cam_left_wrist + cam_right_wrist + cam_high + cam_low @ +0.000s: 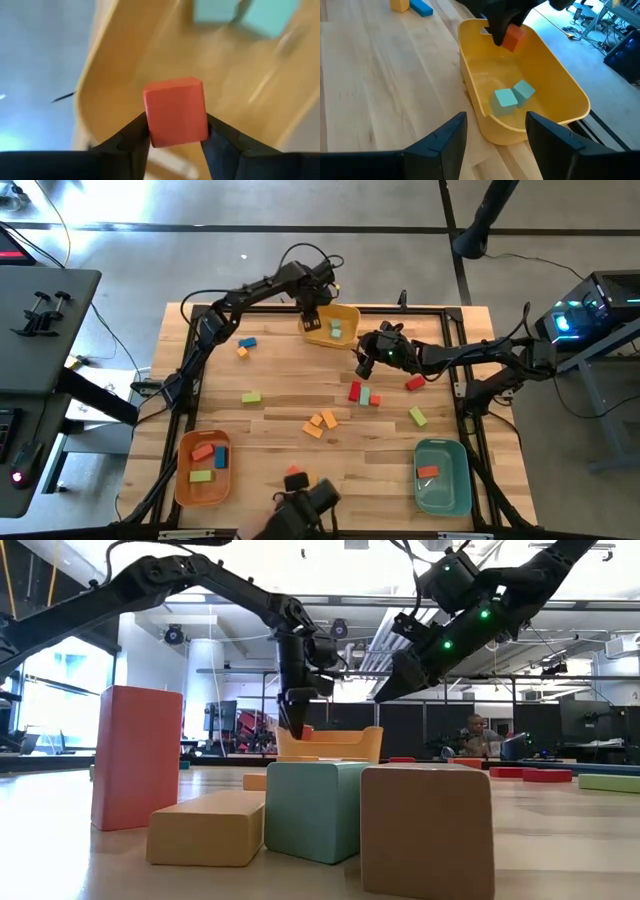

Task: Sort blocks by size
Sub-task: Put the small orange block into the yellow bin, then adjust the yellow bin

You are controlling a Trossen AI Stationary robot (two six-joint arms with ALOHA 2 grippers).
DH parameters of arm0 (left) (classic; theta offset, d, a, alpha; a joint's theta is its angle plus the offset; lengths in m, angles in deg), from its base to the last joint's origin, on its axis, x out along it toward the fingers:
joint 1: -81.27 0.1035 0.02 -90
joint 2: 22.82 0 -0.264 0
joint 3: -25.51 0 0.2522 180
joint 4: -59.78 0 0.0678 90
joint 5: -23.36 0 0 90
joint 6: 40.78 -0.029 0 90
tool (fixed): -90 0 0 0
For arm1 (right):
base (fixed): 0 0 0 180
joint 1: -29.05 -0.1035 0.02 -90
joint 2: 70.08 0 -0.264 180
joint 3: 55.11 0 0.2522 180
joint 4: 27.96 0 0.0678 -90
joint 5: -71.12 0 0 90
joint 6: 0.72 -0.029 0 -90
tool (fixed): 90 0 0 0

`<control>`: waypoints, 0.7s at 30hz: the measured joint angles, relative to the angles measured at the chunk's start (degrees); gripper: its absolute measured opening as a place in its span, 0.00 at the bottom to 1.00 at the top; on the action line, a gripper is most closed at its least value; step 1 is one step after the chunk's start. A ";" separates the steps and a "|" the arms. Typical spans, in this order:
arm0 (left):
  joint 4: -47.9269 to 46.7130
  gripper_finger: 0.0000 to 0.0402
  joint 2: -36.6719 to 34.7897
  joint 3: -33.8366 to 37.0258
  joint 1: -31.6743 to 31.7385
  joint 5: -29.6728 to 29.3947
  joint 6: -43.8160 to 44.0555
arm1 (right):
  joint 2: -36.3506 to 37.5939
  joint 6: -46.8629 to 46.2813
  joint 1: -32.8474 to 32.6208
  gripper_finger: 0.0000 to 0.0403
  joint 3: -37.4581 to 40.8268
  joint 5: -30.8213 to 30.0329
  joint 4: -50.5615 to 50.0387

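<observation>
**A:** Field note, left side first. Your left end effector (506,31) hangs over the yellow bin (345,332) at the far edge of the worktop (280,395). A small red cube (176,111) sits between its fingers (131,135). They touch it on both sides, so it reads as a light pinch, though I can't tell how firm.

**B:** So which step is this?

**A:** I'd judge the drop-off: small cube going into the small-block bin. Down to the right of that end effector lie two teal cubes (512,95) on the bin floor, touching each other.

**B:** What does your next move call for?

**A:** Spread the fingers fully so the cube falls inside the walls, then lift straight up clear of the rim.

**B:** And the right side?

**A:** Your right end effector (366,358) hovers just beside the bin with fingers (440,142) spread and nothing in them. Below and behind it, loose blocks (362,393) lie mid-worktop. The orange bin (184,480) and teal bin (443,490) sit at the near corners, each with some blocks in.
</observation>
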 joint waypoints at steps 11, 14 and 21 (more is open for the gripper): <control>1.07 0.50 -1.64 0.26 1.33 12.33 2.36 | 0.00 -1.63 0.08 0.49 0.00 6.43 -2.28; 3.22 0.50 -3.05 2.22 2.59 19.89 2.45 | 0.00 -2.08 0.46 0.49 0.00 13.55 -5.02; 18.15 0.48 -11.97 13.58 3.34 37.95 4.47 | -1.48 -3.82 2.49 0.49 0.02 16.84 -4.39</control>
